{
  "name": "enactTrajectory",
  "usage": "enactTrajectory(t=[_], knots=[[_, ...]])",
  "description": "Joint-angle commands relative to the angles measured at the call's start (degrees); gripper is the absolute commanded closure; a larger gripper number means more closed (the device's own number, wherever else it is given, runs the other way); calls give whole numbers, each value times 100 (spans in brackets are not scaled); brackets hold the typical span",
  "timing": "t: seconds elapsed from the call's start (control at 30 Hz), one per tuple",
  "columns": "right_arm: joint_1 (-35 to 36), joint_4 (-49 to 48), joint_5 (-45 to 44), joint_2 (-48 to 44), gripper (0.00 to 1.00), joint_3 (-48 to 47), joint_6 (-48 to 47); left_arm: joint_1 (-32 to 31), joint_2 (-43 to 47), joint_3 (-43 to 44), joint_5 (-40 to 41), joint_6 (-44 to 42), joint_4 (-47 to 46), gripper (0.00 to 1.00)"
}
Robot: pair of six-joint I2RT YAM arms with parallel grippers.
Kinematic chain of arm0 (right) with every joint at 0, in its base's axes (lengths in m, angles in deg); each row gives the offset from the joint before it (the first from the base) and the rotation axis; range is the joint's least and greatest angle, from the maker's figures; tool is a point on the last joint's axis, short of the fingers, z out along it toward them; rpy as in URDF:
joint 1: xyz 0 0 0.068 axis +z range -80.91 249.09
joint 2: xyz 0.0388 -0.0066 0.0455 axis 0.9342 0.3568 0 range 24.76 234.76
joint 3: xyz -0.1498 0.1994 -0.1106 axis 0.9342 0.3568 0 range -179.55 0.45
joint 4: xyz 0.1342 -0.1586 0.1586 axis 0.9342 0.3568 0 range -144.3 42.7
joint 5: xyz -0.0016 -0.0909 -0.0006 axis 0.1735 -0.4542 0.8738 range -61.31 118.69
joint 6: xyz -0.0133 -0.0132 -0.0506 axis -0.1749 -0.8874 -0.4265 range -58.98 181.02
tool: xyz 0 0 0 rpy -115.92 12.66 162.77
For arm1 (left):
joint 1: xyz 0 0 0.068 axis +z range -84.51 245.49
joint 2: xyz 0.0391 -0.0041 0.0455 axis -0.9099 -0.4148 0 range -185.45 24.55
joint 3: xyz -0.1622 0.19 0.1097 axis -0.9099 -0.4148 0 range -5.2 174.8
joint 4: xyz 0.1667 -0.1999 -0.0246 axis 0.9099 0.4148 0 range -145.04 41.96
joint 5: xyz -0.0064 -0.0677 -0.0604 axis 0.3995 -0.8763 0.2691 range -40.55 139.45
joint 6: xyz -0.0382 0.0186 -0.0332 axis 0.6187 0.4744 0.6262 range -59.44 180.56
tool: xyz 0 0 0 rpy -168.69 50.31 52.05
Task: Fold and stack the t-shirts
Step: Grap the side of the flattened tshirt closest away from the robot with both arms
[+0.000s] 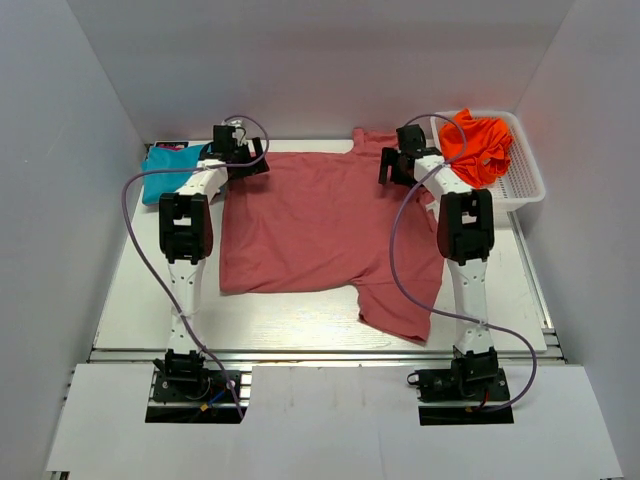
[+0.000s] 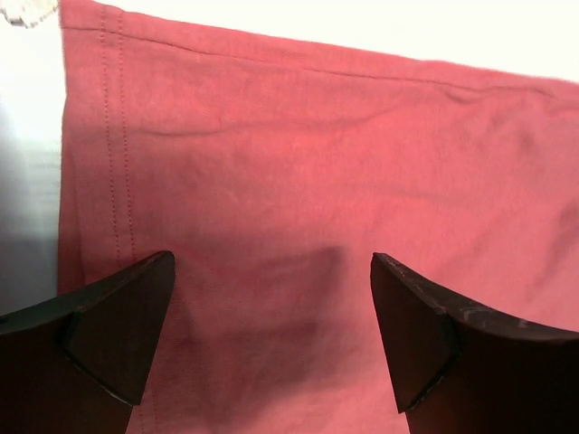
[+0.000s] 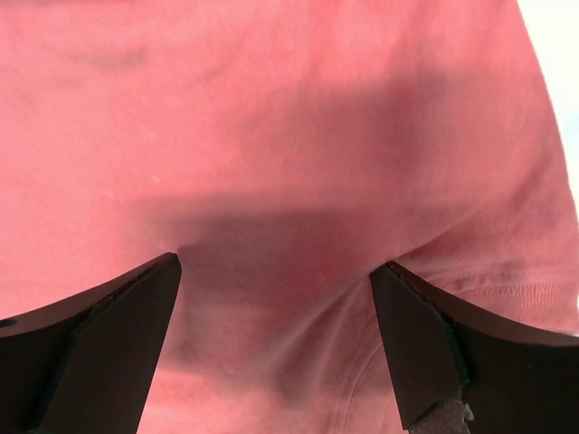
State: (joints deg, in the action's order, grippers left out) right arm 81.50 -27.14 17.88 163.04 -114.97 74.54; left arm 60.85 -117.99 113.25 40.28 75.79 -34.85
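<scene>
We judge folding the red shirt (image 1: 320,225) is just starting; it lies flat on the desk (image 1: 140,300), directly under the left end effector (image 2: 271,260) and right end effector (image 3: 276,264), both spread, empty. Next each should drop and pinch the cloth below.

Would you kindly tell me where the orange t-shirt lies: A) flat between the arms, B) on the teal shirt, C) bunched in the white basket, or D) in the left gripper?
C: the orange t-shirt sits crumpled inside the white basket at the far right.
</scene>
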Motion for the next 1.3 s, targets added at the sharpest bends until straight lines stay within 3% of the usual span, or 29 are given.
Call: enactTrajectory(t=[0.0, 0.1, 0.2, 0.27, 0.37, 0.47, 0.5, 0.6, 0.77, 0.9, 1.0, 1.27], knots=[[-124, -9, 403, 287, 9, -859, -429, 43, -187, 195, -119, -116, 680, 0], [-107, -149, 640, -10, 9, -878, -709, 43, 102, 257, -208, -265, 680, 0], [-45, -491, 990, -915, 9, -106, -981, 43, 857, -127, -147, -484, 619, 0], [-45, -841, 1019, -1843, 9, 901, -1018, -10, 1697, -584, -147, -625, 549, 0], [16, -1534, 1265, -3317, 9, 2500, -799, -80, 3058, -2275, 29, -626, 285, 0], [34, -2124, 1660, -3990, 9, 3778, -430, -80, 4108, -3500, 257, -284, 65, 0], [25, -2336, 1748, -4489, 9, 4555, -203, -80, 4799, -4349, 493, -5, -22, 0], [43, -3344, 2002, -5046, 9, 5464, 485, -80, 5699, -6041, 785, 620, -304, 0], [78, -3541, 2065, -5636, 9, 6082, 924, -80, 6966, -7904, 1091, 1526, -122, 2], [96, -3700, 2162, -6084, 9, 6628, 986, -80, 8046, -8645, 1215, 1738, -68, 10], [104, -3595, 1996, -6348, 9, 6918, 1030, -19, 8364, -8909, 1426, 1800, 64, 18], [87, -3164, 1503, -6488, 9, 7041, 1083, -19, 8085, -9244, 1375, 1800, -234, 41]])
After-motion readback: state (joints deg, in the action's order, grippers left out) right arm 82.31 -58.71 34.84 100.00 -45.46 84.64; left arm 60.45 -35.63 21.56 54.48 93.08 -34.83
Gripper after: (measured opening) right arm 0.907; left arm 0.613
